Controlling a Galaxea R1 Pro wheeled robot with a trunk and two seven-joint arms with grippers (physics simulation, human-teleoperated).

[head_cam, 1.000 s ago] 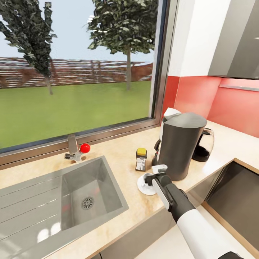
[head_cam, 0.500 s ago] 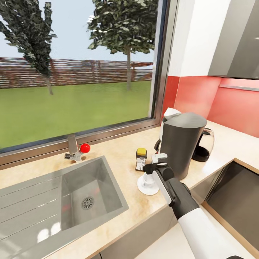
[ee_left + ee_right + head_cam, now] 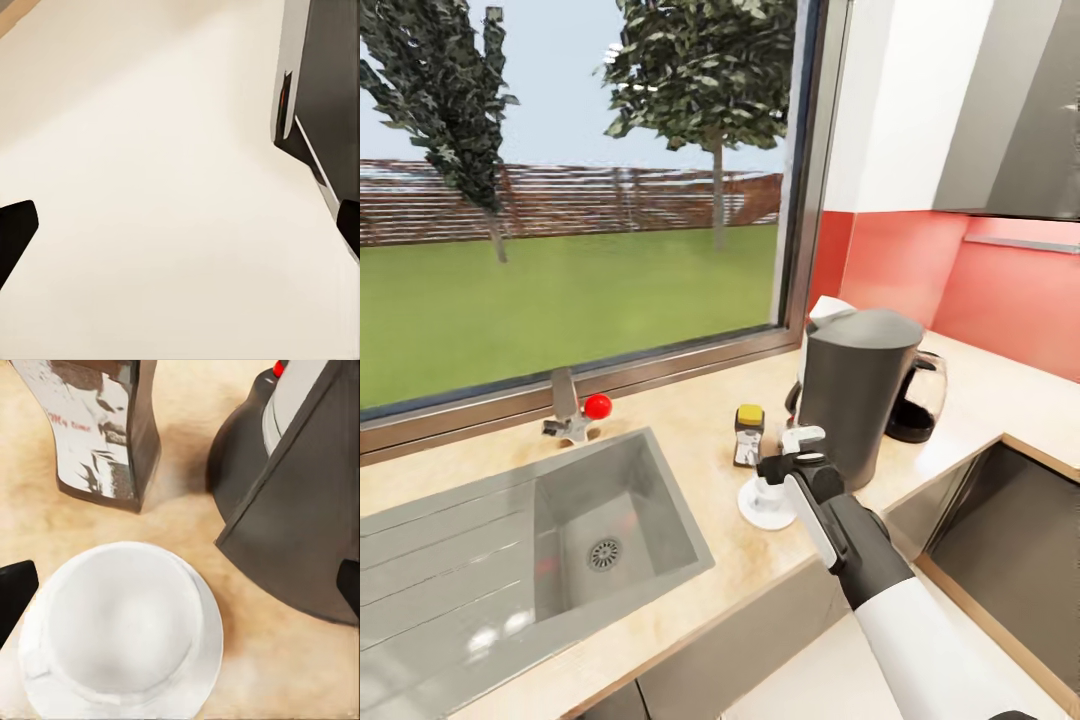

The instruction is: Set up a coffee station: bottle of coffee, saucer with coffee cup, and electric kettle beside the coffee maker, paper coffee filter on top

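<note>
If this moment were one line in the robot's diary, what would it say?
right gripper: open above cup | cup: on saucer | bottle, kettle: beside coffee maker

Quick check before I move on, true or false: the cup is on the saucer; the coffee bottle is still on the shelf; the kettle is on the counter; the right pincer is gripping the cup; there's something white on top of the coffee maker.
1. The coffee cup sits on the saucer. True.
2. The bottle of coffee is on the shelf. False: it stands on the kitchen countertop, beside the coffee maker.
3. The electric kettle is on the countertop. True.
4. The right pincer grips the cup. False: its fingertips are spread apart above the cup.
5. Something white sits at the coffee maker's top. True: the paper coffee filter.
</note>
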